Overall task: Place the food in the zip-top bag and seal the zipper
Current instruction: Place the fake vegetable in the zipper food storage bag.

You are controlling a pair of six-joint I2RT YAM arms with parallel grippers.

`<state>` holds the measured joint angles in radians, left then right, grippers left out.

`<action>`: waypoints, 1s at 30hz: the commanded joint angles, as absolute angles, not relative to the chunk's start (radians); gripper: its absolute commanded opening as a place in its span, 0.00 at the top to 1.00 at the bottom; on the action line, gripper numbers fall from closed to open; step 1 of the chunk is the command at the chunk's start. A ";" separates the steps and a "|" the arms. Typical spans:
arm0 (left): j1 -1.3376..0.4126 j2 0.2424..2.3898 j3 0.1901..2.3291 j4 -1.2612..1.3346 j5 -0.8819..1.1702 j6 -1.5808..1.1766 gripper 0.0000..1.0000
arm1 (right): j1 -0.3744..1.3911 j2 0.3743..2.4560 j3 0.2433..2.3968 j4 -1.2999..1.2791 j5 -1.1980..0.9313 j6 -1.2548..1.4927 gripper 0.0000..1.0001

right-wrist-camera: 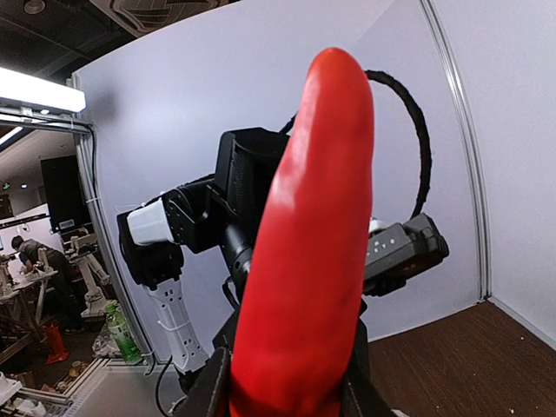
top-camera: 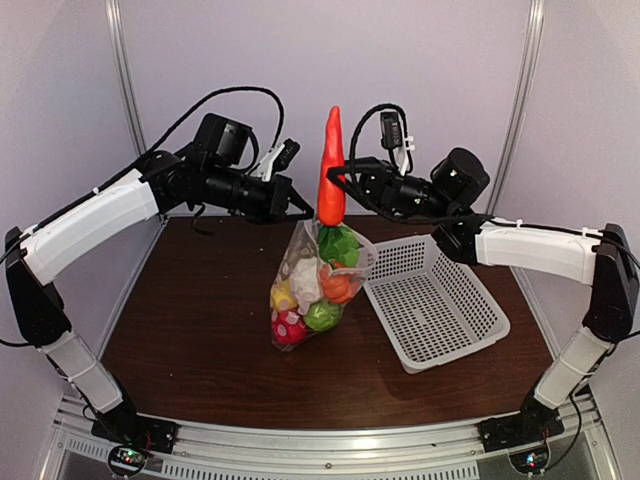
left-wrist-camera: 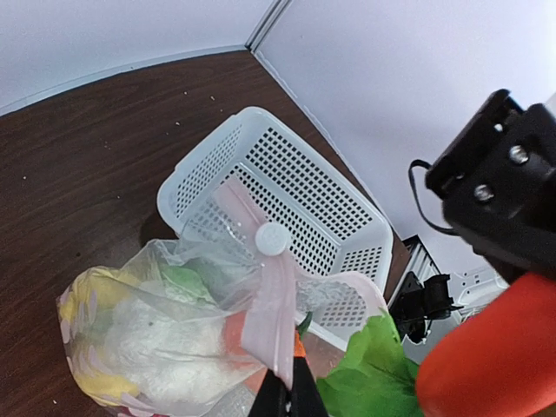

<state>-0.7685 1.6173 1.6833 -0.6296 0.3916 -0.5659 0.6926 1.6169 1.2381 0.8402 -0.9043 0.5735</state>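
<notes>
Our left end effector [left-wrist-camera: 291, 395] pinches the limp bag [top-camera: 310, 290] by its mouth edge, base hanging above the desk [top-camera: 200, 330]. Our right end effector [top-camera: 337, 203] grips the stiff, probably light carrot [top-camera: 331, 160] low, above the opening.

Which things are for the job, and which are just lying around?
For the job: carrot, zip-top bag, toy food inside it, white slider.
Just lying around: white basket.
</notes>
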 commanded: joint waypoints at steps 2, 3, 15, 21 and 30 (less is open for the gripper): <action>-0.767 1.567 1.720 -0.561 0.421 -0.571 1.00 | 0.692 1.675 1.186 0.907 -0.881 0.513 1.00; -0.767 1.564 1.718 -0.564 0.420 -0.568 1.00 | 0.692 1.684 1.181 0.920 -0.880 0.519 1.00; -0.753 1.532 1.693 -0.548 0.384 -0.561 1.00 | 0.731 1.680 1.042 0.930 -0.823 0.422 0.85; -0.743 1.526 1.657 -0.534 0.394 -0.556 1.00 | 0.708 1.551 1.079 0.557 -0.850 0.232 0.34; -0.735 1.528 1.625 -0.523 0.423 -0.542 1.00 | 0.668 1.469 1.363 -0.206 -0.715 -0.158 0.21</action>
